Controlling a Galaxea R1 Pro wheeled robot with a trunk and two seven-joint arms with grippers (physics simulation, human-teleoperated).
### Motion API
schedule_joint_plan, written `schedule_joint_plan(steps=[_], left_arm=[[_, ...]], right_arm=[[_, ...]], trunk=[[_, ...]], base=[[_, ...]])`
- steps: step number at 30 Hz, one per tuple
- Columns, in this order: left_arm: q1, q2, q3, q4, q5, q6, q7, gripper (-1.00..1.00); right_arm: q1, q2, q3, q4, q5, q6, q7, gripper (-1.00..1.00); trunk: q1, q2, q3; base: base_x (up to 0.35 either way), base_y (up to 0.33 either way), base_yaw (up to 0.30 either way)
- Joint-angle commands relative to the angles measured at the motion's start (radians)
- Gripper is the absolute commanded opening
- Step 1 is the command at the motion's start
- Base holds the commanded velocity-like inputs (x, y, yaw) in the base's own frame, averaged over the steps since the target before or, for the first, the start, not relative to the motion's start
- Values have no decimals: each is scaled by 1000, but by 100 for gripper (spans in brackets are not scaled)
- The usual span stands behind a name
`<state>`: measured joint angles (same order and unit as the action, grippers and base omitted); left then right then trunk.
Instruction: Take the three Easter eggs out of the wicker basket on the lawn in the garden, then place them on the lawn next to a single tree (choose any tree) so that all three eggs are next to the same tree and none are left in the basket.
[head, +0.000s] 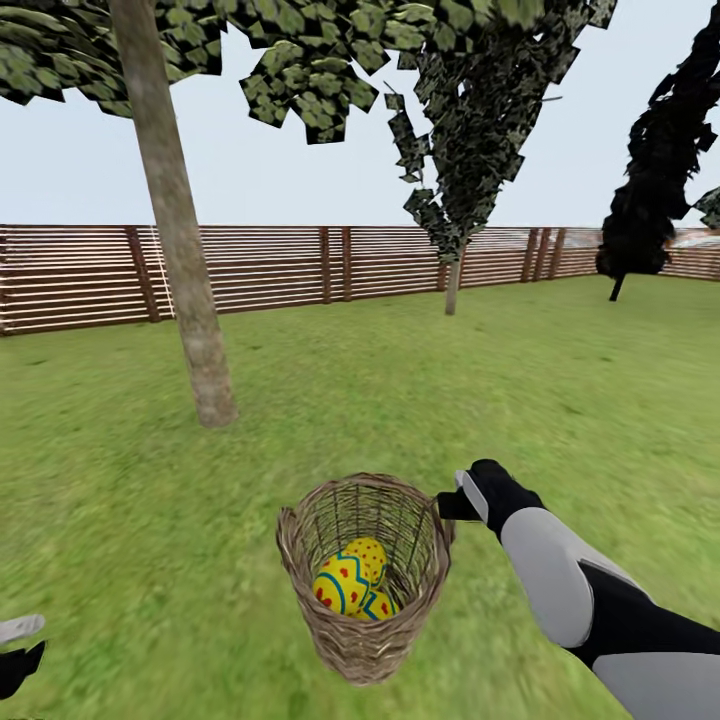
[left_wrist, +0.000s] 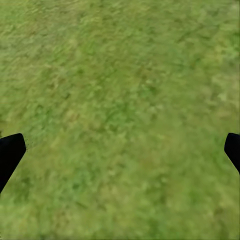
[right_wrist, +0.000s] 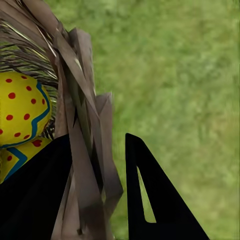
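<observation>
The wicker basket is held up over the lawn in the lower centre of the head view, slightly tilted, with the Easter eggs lying together at its bottom; yellow shells with red dots and blue lines show, but the count is hard to make out through the weave. The right gripper reaches in from the lower right of that frame and meets the basket's rim on its right side. In the right wrist view the gripper's two dark fingers straddle the woven rim, one inside the basket and one outside, closed in on the wall between them, with a dotted egg just beyond the inner finger.

The left gripper hangs over bare grass; in its wrist view the two fingertips sit at opposite edges of the frame, spread wide with nothing between them. Part of the left arm shows at the lower left corner of the head view.

The thick-trunked tree rises from the grass at the left, behind the basket and a short way from it. A thin-trunked tree stands farther back at centre, and a black conifer at the upper right. A brown slatted fence crosses the middle of the frame behind them.
</observation>
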<state>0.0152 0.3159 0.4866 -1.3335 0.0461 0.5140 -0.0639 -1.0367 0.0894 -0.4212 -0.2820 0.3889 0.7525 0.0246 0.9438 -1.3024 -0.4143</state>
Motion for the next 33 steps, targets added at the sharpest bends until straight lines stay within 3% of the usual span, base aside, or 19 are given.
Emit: schedule_joint_plan(steps=[1,20,33], left_arm=[[0,0,1,-2,5,6,-3,100],[0,0,1,-2,3,13,-2,100],[0,0,1,0,0,13,-2,100]], right_arm=[[-1,1,-11,-2,-4,4,3,-100],[0,3,-10,-2,-4,2,3,-100],[0,1,-10,-2,-4,2,8,-100]], trunk=[[1,-1,-1],[1,-1,-1],[1,-1,-1]], base=[[338,0,284],[338,0,282],[337,0,23]])
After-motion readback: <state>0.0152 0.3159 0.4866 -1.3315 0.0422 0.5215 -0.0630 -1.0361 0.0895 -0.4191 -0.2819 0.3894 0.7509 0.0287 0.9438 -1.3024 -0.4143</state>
